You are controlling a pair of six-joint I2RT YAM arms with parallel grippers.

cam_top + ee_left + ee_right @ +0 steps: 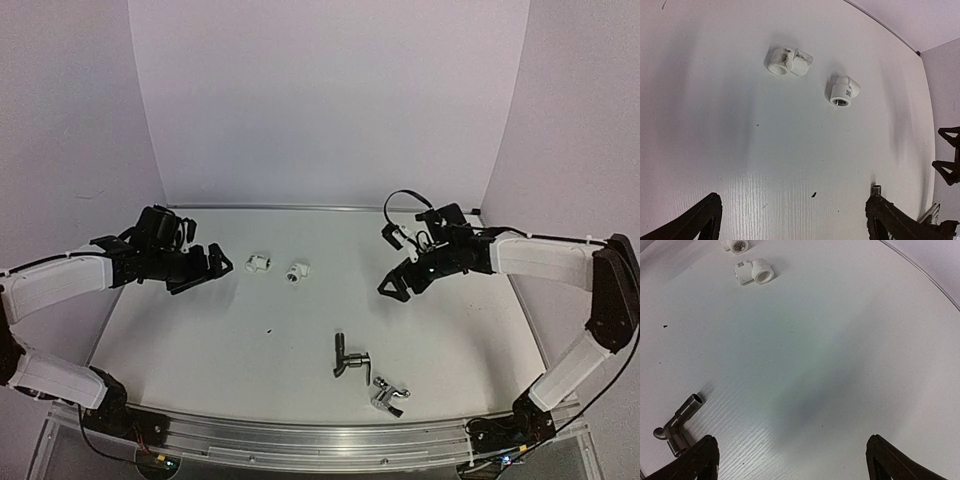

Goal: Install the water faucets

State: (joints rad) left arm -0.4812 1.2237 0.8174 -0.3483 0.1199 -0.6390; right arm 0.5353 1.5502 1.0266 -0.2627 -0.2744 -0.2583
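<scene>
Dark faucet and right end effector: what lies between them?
Only bare table separates the dark faucet from the right end effector, in the top external view.

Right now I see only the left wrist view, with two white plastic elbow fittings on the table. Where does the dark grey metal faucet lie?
Observer: The dark grey metal faucet lies on the white table, nearer the front edge than the white plastic fittings, about mid-width.
Operator: And the second one?
Observer: The shiny chrome metal faucet lies close beside the dark one, to its right and still nearer the front edge.
Operator: Is the right gripper over them?
Observer: No. It hangs farther back and to the right, its fingers open and empty.
</scene>
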